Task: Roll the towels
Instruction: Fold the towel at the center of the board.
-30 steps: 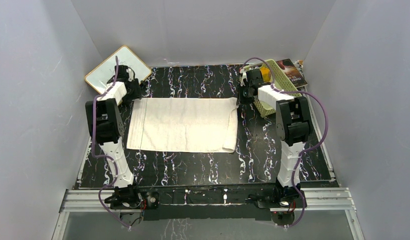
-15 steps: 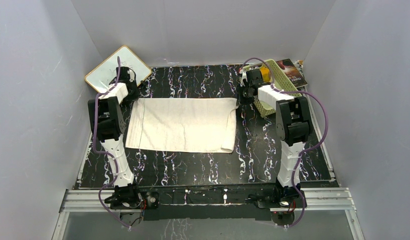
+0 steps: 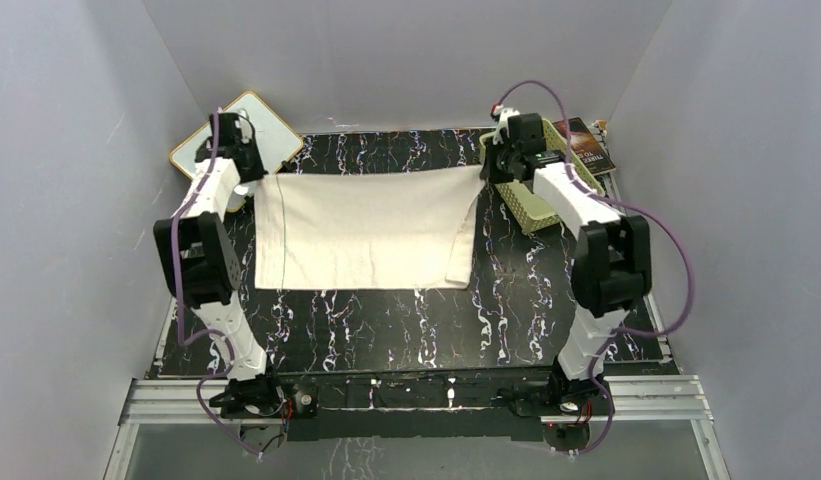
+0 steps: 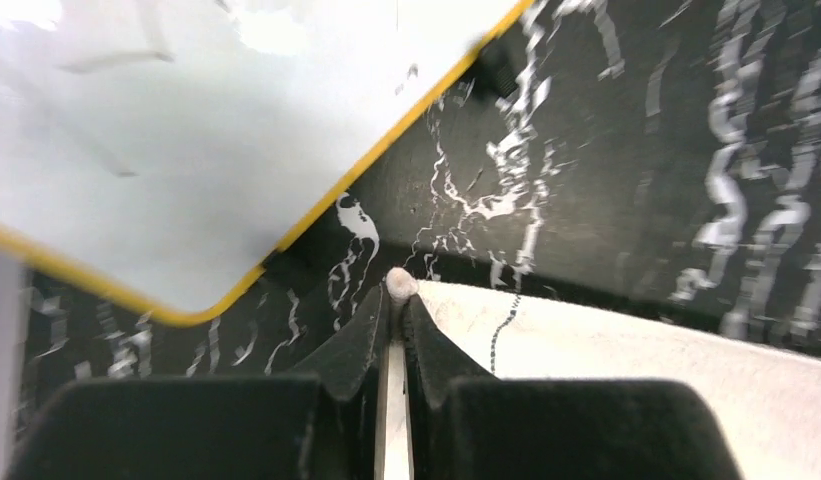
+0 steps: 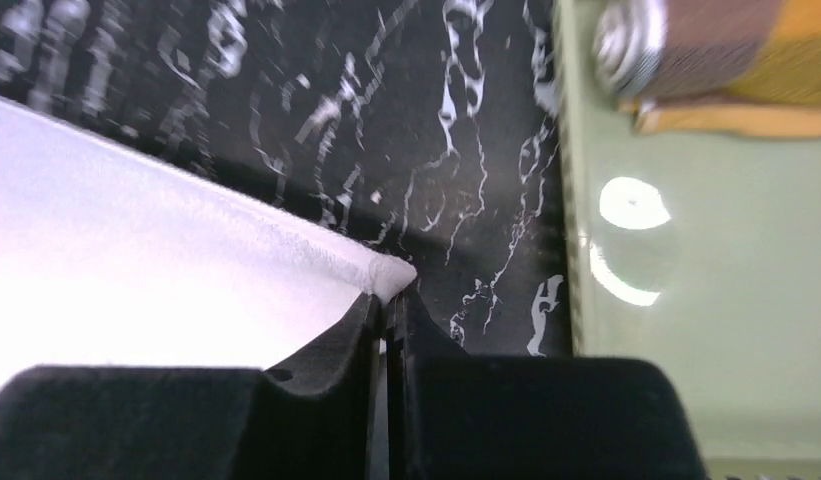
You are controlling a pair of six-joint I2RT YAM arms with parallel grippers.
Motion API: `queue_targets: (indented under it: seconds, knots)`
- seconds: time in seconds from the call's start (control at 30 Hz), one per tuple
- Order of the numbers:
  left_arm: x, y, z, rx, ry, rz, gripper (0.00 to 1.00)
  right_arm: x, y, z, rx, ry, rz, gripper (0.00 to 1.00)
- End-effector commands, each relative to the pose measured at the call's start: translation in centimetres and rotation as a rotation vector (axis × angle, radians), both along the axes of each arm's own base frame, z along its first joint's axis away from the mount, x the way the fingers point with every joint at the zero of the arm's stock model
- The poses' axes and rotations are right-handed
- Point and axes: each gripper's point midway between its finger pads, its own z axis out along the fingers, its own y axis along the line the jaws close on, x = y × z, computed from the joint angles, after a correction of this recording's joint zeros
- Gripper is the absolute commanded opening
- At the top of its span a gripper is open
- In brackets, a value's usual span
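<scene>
Left hand [image 4: 396, 298] and right hand [image 5: 387, 297] each pinch a far towel [image 3: 366, 230] corner. Move together, keeping that edge taut.

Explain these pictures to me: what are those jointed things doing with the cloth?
Those are two robot arms bolted at the near edge of the table. The wide picture comes from a fixed camera above and behind them; the close-ups come from a camera on each wrist, looking past its black fingers. A cream-white towel is spread out, its far edge lifted off the black marbled table. The left gripper pinches its far left corner, the right gripper its far right corner. A whiteboard, a green basket and a book sit at the back.
</scene>
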Motion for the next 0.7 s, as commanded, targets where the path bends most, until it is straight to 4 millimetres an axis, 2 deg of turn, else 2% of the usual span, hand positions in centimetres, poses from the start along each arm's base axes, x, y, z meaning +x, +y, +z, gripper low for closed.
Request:
queue_targets:
  seconds: [0.0, 0.13, 0.33, 0.47, 0.57, 0.67]
  knots:
    - [-3.3, 1.3, 14.0, 0.060, -0.241, 0.043, 0.00, 0.2, -0.9, 14.0, 0.055, -0.323, -0.049, 0.00]
    - [-8.0, 1.3, 20.2, 0.089, -0.343, 0.080, 0.00, -2.9, -0.5, 19.2, 0.103, -0.403, -0.008, 0.00]
    - [-17.5, 0.7, 29.0, 0.131, -0.582, 0.154, 0.00, -10.2, 0.9, 26.5, 0.183, -0.576, 0.115, 0.00]
    - [-23.1, 0.0, 34.3, 0.141, -0.741, 0.181, 0.00, -14.5, 0.9, 31.1, 0.218, -0.697, 0.162, 0.00]
    - [-24.9, -0.4, 36.1, 0.143, -0.762, 0.174, 0.00, -16.3, 0.9, 32.8, 0.242, -0.727, 0.171, 0.00]
    - [-24.9, -0.3, 35.9, 0.158, -0.723, 0.160, 0.00, -16.8, 0.9, 32.9, 0.261, -0.716, 0.163, 0.00]
